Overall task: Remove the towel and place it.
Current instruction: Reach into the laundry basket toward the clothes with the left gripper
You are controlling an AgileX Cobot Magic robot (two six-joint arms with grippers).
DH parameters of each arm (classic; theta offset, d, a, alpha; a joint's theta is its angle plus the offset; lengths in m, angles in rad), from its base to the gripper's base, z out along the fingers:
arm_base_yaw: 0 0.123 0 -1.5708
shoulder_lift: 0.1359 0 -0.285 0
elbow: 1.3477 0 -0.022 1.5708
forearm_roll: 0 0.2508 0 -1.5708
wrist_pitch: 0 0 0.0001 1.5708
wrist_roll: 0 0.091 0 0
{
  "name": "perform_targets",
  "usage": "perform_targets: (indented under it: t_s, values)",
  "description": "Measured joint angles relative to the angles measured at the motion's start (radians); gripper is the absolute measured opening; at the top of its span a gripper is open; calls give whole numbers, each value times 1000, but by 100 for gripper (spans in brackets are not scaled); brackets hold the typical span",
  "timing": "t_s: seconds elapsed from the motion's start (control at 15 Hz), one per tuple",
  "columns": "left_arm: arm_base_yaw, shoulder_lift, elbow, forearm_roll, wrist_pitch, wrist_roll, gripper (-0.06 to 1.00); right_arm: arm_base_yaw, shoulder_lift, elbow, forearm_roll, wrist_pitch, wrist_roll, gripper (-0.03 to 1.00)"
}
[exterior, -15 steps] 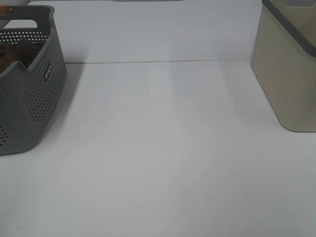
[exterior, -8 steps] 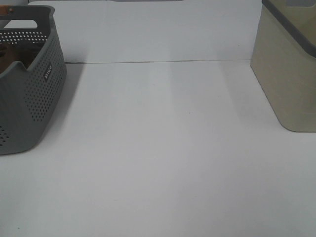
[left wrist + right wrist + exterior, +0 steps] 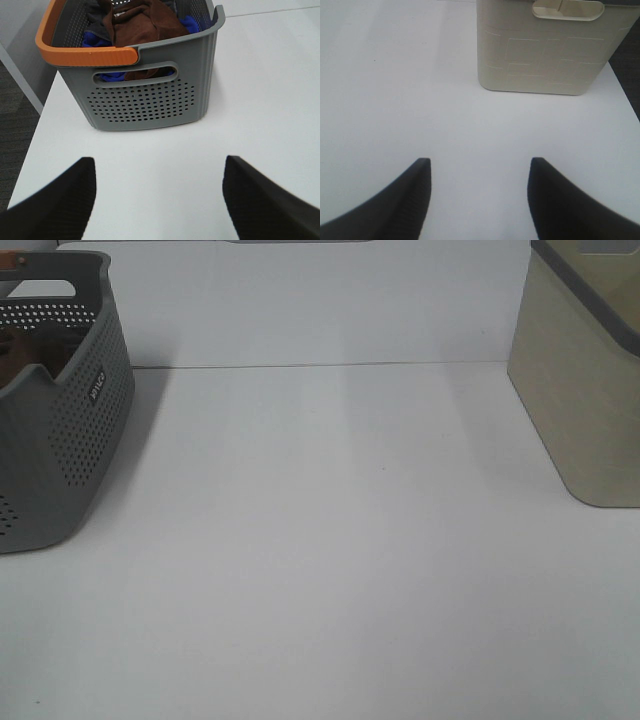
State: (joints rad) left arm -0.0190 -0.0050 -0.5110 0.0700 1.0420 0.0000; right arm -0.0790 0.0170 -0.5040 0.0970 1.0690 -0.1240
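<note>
The reddish-brown towel [image 3: 142,22] lies bunched inside the grey perforated basket [image 3: 150,102] with the orange handle, on top of blue and dark cloths. In the high view only a brown sliver of the towel [image 3: 20,345] shows inside the basket [image 3: 70,430] at the left edge. My left gripper [image 3: 157,172] hovers open over the bare table, a short way in front of the basket's end wall. My right gripper [image 3: 479,172] is open over the table, facing the beige bin [image 3: 545,50]. Neither gripper appears in the high view.
The beige bin [image 3: 585,380] with a grey rim stands at the right of the white table [image 3: 340,540]. The table's edge and dark floor [image 3: 15,120] lie beside the basket. A blue cloth [image 3: 107,77] shows through the basket's handle slot.
</note>
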Motion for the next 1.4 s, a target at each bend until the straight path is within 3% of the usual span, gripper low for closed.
perform_targets:
  t_s: [1.4]
  values:
    - [0, 0, 0, -22, 0, 0, 68, 0, 0, 0, 0, 0, 0, 55]
